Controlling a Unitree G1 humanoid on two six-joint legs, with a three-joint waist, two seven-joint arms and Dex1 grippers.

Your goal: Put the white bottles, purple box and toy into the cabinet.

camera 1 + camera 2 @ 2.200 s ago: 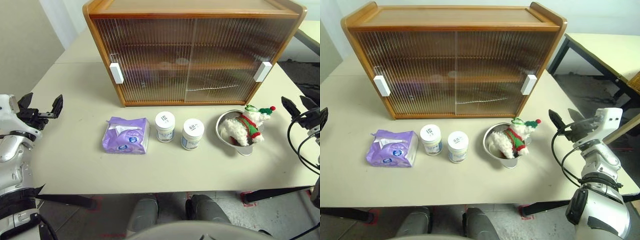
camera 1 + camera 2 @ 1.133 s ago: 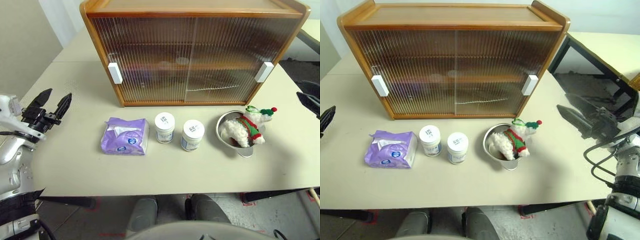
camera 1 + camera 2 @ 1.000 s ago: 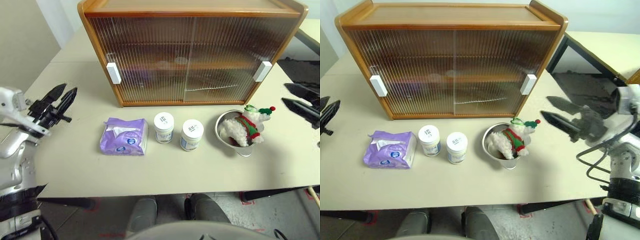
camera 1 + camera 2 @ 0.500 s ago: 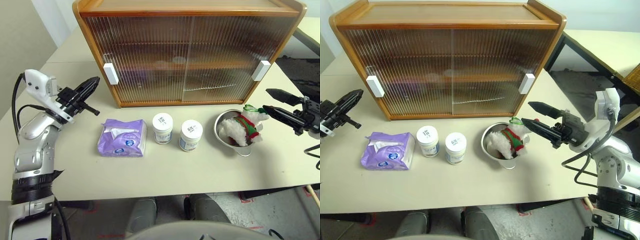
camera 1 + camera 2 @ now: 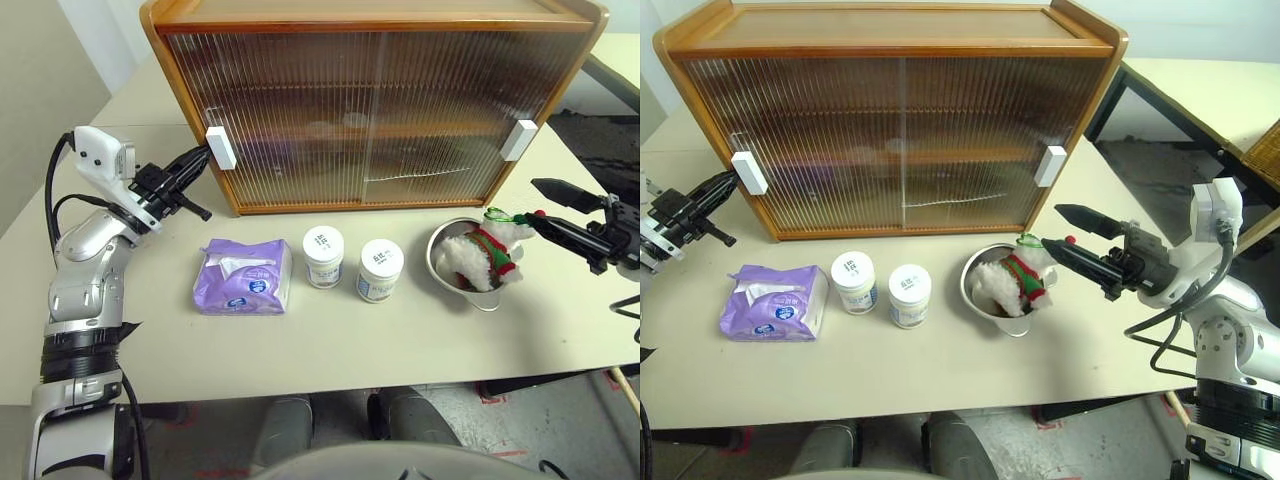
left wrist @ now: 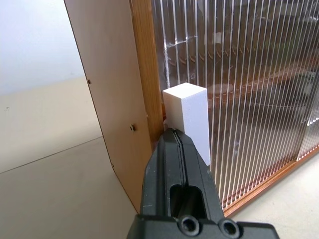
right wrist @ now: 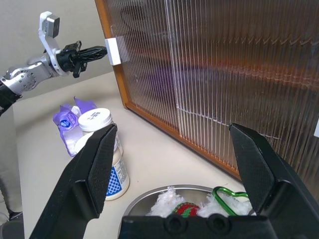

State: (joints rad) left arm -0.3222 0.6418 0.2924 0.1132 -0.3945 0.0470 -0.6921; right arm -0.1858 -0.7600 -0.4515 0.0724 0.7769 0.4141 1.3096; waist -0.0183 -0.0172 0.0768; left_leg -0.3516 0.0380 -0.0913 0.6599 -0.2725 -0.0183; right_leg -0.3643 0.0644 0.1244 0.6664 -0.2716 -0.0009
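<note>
Left gripper (image 5: 196, 157) pinched tight, tip at white handle (image 5: 220, 147) of cabinet (image 5: 370, 100) — doors closed. Right gripper (image 5: 1072, 235) spread wide beside toy (image 5: 1012, 280) in steel bowl (image 5: 985, 311). We judge toy soft, light — pinch mid-body. White bottles (image 5: 324, 256) rigid, slick; purple box (image 5: 244, 281) squashy, on table (image 5: 300, 350).

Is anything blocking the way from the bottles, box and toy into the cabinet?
Yes. Both sliding doors of the cabinet are shut across its front. The shut left gripper is at the left door's white handle.
</note>
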